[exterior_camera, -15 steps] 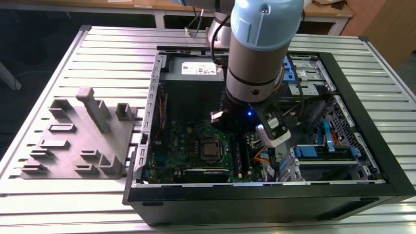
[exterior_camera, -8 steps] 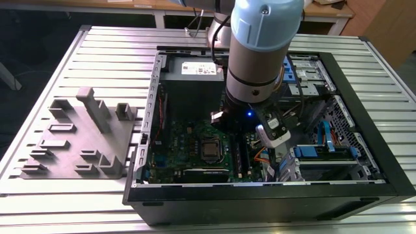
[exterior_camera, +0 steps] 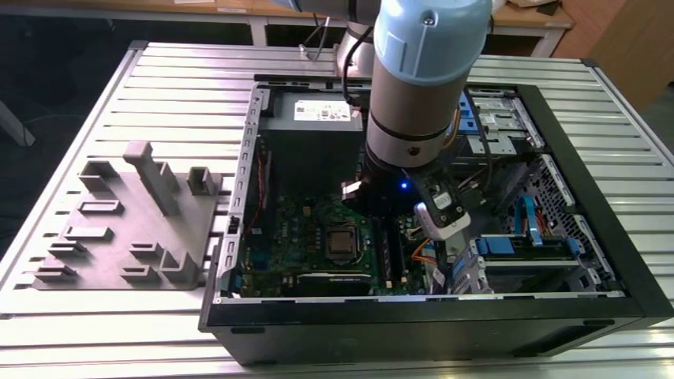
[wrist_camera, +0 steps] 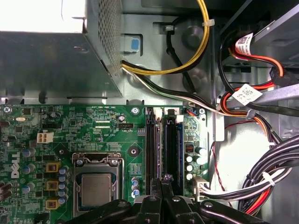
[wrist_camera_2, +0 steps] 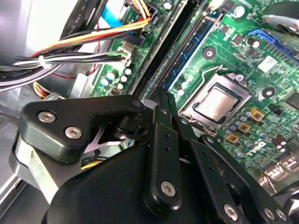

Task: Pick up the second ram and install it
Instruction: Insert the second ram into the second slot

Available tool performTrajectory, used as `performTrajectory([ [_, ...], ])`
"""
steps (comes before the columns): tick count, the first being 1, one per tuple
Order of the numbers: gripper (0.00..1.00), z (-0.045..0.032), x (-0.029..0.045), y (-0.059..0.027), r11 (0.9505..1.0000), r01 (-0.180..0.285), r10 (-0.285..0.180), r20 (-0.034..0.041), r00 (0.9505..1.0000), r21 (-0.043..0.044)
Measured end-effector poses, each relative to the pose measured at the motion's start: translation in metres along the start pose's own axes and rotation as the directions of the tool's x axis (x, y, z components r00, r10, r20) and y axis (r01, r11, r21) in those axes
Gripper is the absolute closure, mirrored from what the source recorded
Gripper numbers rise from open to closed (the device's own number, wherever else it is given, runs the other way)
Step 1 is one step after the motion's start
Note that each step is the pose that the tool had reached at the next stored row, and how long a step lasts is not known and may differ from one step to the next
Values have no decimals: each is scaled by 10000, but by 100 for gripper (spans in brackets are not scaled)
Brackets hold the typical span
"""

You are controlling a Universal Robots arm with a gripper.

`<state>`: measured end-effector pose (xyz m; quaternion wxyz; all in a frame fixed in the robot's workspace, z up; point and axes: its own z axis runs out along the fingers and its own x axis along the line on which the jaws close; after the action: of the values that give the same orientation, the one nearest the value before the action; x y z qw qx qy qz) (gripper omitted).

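Gripper (wrist_camera: 162, 181) hangs low inside the computer case (exterior_camera: 589, 197), pinched nearly closed just over the memory sockets (wrist_camera: 152, 149); whether it grips anything I can't tell. Second memory stick (wrist_camera: 171, 144) seems to stand edge-down in one socket beneath it, probably lined up for seating.

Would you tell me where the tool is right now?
In the first wrist view the tool sits over one end of the memory sockets; in the exterior view, that is just to the exterior view's right of the processor.
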<state>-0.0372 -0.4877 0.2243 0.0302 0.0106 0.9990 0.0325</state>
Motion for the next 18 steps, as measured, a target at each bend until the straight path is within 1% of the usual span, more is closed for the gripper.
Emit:
performTrajectory([
  [18, 92, 17, 1, -1, 10000, 0, 0, -1, 10000, 2],
])
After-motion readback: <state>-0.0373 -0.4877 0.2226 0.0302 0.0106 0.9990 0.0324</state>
